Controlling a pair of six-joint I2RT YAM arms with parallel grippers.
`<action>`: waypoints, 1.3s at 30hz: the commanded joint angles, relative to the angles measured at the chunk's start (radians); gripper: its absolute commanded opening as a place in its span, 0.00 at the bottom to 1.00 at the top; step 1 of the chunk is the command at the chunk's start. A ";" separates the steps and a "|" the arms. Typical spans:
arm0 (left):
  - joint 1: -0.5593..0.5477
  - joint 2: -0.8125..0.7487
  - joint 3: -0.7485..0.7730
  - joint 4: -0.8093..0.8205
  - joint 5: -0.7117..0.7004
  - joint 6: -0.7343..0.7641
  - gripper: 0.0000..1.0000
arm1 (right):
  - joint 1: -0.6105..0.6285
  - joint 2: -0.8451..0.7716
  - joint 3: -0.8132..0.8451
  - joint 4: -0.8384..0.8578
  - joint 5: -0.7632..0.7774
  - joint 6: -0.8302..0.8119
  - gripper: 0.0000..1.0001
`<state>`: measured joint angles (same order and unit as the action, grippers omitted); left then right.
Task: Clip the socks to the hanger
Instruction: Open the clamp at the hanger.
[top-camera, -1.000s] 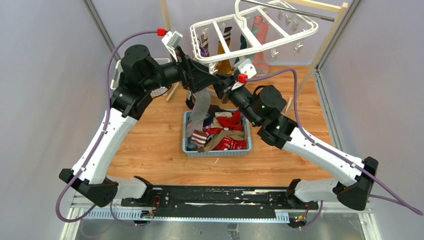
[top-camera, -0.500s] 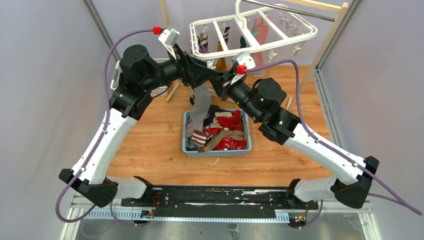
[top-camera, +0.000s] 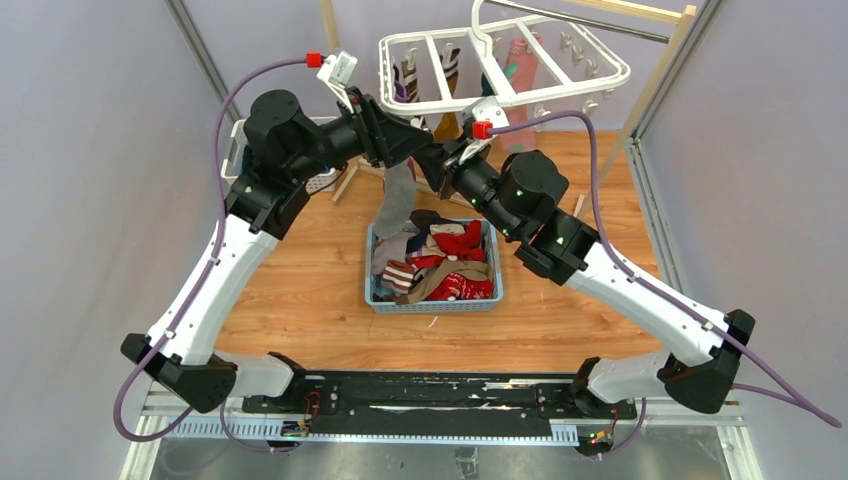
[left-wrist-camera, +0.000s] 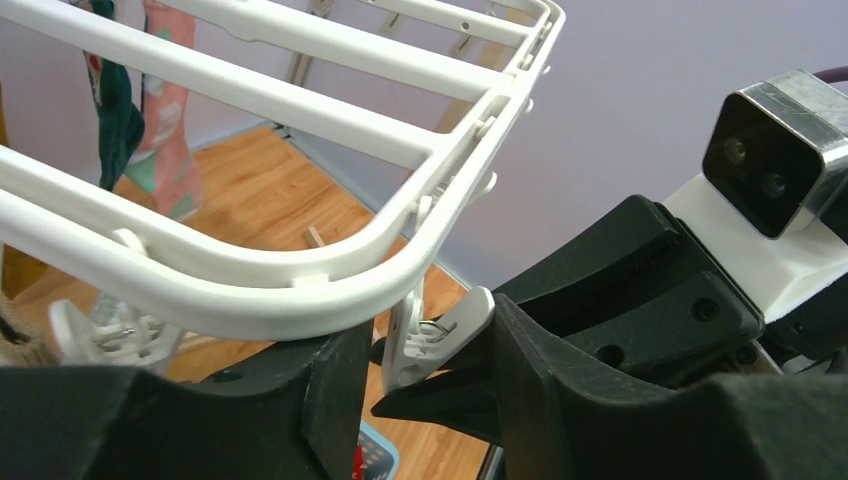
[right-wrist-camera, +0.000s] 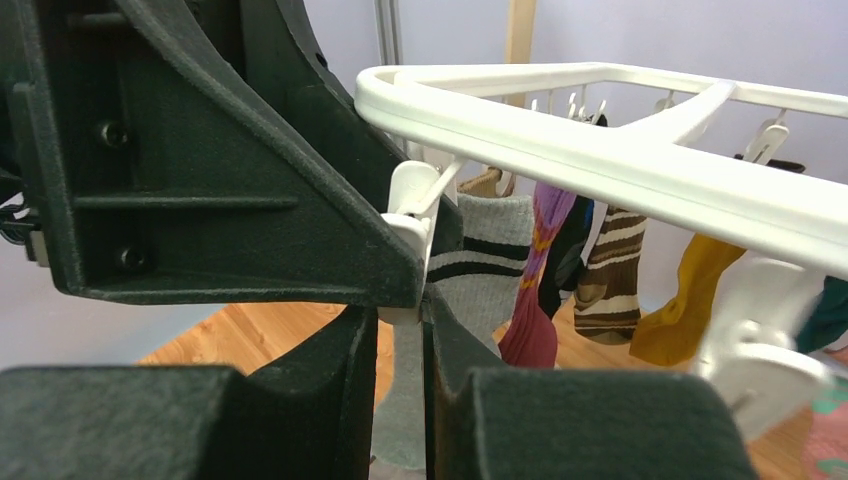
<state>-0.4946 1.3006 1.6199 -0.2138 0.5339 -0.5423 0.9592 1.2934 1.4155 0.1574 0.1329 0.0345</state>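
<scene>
Wooden tabletop (top-camera: 300, 300), lilac walls (top-camera: 90, 150): both grippers at an empty clip (right-wrist-camera: 410, 215) on the hanger (right-wrist-camera: 600, 165).
Holding the right gripper (right-wrist-camera: 400, 320), fingers (right-wrist-camera: 320, 400) closed with no sock in them, at the lower end of that white clip on the hanger's near rail; grey sock hanging behind, dangling toward the blue basket (top-camera: 435, 304), heaped with other socks (top-camera: 455, 265). Bracketing the same clip with the left gripper (left-wrist-camera: 425, 330), one finger (left-wrist-camera: 560, 360) touching its lever; not determinable whether squeezing it yet. Hanging along the hanger: several clipped socks (right-wrist-camera: 600, 265), striped, purple, mustard. Hanging, hanger included, at the metal rail (top-camera: 590, 22) of a wooden rack (top-camera: 655, 85) behind.
</scene>
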 joint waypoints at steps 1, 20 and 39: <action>-0.005 0.005 -0.024 0.121 -0.065 -0.037 0.41 | 0.003 0.019 0.009 -0.068 -0.070 0.034 0.02; -0.005 -0.024 -0.065 0.047 -0.187 -0.071 0.01 | 0.002 -0.153 -0.423 0.489 0.094 0.108 0.52; -0.005 -0.023 -0.056 0.008 -0.227 -0.100 0.00 | 0.004 0.042 -0.259 0.625 0.084 0.054 0.51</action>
<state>-0.4950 1.2945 1.5631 -0.1944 0.3286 -0.6373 0.9539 1.3128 1.1027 0.7300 0.2073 0.1104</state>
